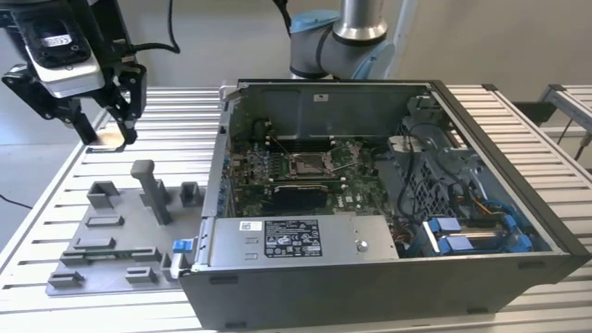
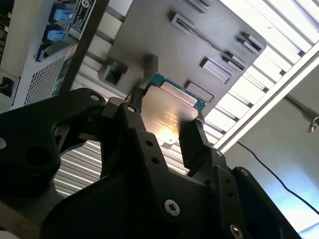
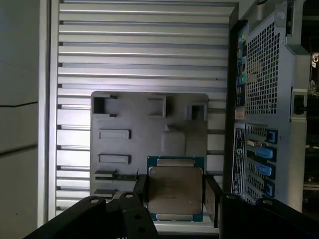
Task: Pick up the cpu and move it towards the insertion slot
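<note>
cpu (image 3: pixel 175 191): silvery square chip, green-edged, clamped flat in pincer (image 3: pixel 176 195). insertion slot (image 1: pixel 308 164): silver-framed, dark-centred socket, well apart.

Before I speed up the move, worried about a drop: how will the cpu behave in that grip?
Probably stiff: the cpu sits flat and unbent, pinched by its edges in the hand. Likely light: thin, small beside the fixture plate. Its metal lid glints in the second wrist view, so it may slip if jolted.

None of the print is readable from here. A black-and-white label (image 1: pixel 291 238) sits on the metal cover (image 1: pixel 370 243) of the computer case (image 1: pixel 370 295), well apart from the tool (image 1: pixel 109 139); faint marks lie on the cpu (image 2: pixel 167 117) clamped in the tool.
</note>
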`<state>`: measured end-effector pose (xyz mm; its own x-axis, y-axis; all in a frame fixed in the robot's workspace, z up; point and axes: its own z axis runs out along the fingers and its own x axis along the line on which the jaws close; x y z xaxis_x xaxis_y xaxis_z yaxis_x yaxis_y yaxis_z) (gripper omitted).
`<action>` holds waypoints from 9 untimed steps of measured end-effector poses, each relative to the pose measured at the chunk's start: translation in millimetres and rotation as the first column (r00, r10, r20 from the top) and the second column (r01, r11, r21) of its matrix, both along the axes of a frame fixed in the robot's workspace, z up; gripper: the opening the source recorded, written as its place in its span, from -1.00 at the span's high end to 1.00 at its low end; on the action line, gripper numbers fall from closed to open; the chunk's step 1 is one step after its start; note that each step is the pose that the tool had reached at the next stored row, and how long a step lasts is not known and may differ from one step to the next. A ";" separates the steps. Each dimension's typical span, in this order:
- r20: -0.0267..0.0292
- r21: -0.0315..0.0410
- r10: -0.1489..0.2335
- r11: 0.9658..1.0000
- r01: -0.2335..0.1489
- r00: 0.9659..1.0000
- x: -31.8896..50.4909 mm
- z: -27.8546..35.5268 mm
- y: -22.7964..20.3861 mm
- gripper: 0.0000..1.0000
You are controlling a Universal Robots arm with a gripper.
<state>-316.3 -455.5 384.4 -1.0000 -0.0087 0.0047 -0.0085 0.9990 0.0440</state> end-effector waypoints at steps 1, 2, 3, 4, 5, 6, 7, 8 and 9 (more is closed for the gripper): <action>0.000 0.000 0.000 1.000 0.000 1.000 4.3 0.0 0.0 1.00; 0.000 0.000 0.000 1.000 0.000 1.000 9.3 0.0 0.0 1.00; 0.000 0.000 0.000 1.000 0.000 1.000 13.1 0.0 0.0 1.00; 0.000 0.000 0.000 1.000 0.000 1.000 17.3 0.1 0.0 1.00; 0.000 0.000 0.000 1.000 0.000 1.000 20.7 0.0 0.0 1.00; 0.000 0.000 0.000 1.000 0.000 1.000 24.0 0.0 0.0 1.00; 0.000 0.000 0.000 1.000 0.000 1.000 27.0 0.0 0.0 1.00; 0.000 0.000 0.000 1.000 0.000 1.000 29.7 0.0 0.0 1.00; 0.000 0.000 0.000 1.000 0.000 1.000 32.3 0.0 0.0 1.00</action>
<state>-283.9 -455.6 384.4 -1.0000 -0.0087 0.0048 -0.0085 0.9990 0.0441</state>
